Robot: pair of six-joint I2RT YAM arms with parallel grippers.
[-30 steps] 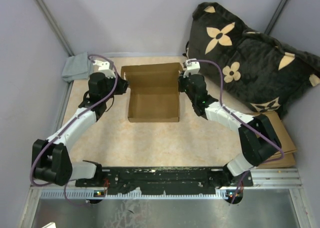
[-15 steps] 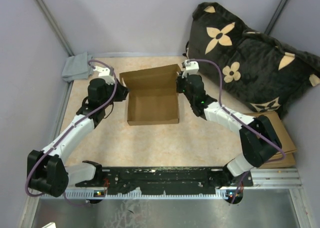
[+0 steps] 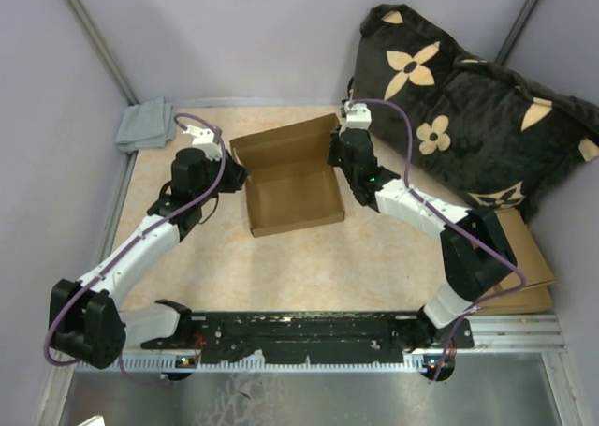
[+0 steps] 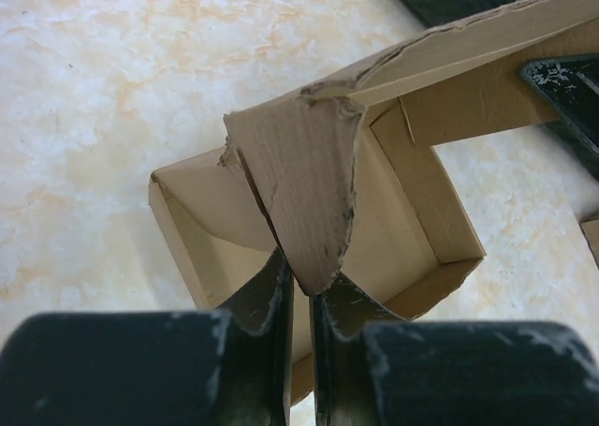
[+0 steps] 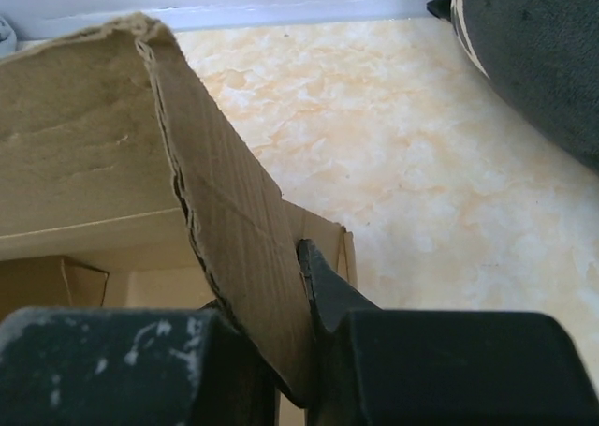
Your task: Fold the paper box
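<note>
— Where's the box (image 3: pixel 292 187)?
— Mid-table (image 3: pixel 374 248), skewed, tray open upward, lid raised at the far side.
— Arms?
— Left arm (image 3: pixel 140 243) and right arm (image 3: pixel 421 211) reach forward, flanking it.
— Left gripper (image 4: pixel 299 281)?
— Narrow, pinching the left flap (image 4: pixel 299 183).
— Right gripper (image 5: pixel 298 286)?
— Narrow too, pinching the right flap (image 5: pixel 234 229).

Pale grey walls (image 3: pixel 262 42) enclose a beige marbled tabletop (image 3: pixel 309 267), a grey cloth (image 3: pixel 142 126) lying beyond the left fingers (image 4: pixel 255 306), a dark flowered cushion (image 3: pixel 468 117) beyond the right fingers (image 5: pixel 328 286).
</note>
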